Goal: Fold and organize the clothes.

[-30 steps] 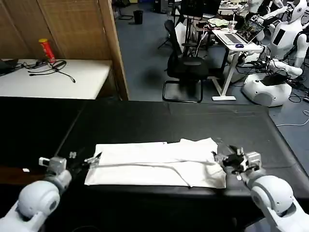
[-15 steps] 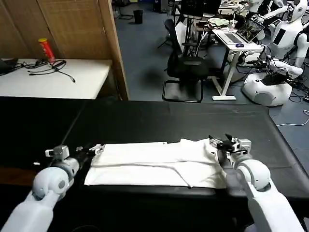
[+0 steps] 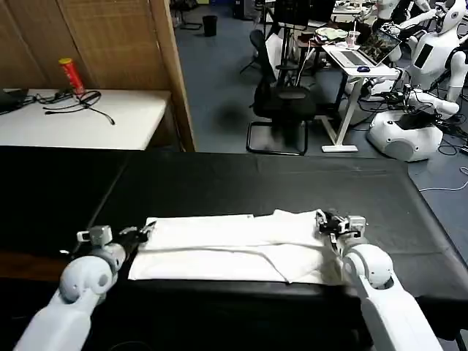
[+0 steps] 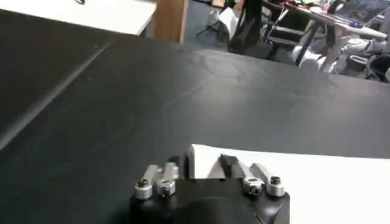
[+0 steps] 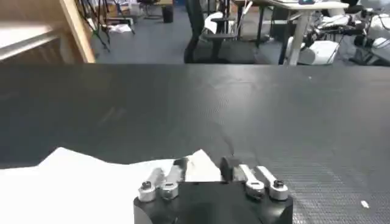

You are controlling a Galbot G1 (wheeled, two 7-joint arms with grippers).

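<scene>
The white T-shirt [image 3: 234, 245] lies folded into a long flat strip across the near part of the black table [image 3: 256, 179]. My left gripper [image 3: 142, 232] sits low at the strip's left end. In the left wrist view the left gripper [image 4: 202, 165] is open, and the corner of the T-shirt [image 4: 317, 182] shows between its fingers. My right gripper [image 3: 327, 221] rests at the strip's right end, near its far edge. In the right wrist view the right gripper [image 5: 204, 165] is also open, with a pointed flap of the T-shirt [image 5: 79, 176] in the gap.
A white desk [image 3: 110, 121] with a red can [image 3: 71, 75] and cables stands at the back left, beside a wooden partition. Beyond the table are an office chair [image 3: 281, 102], a desk with a laptop and other robots. The table's far half is bare black cloth.
Both grippers moved away from me and came down at the shirt's ends.
</scene>
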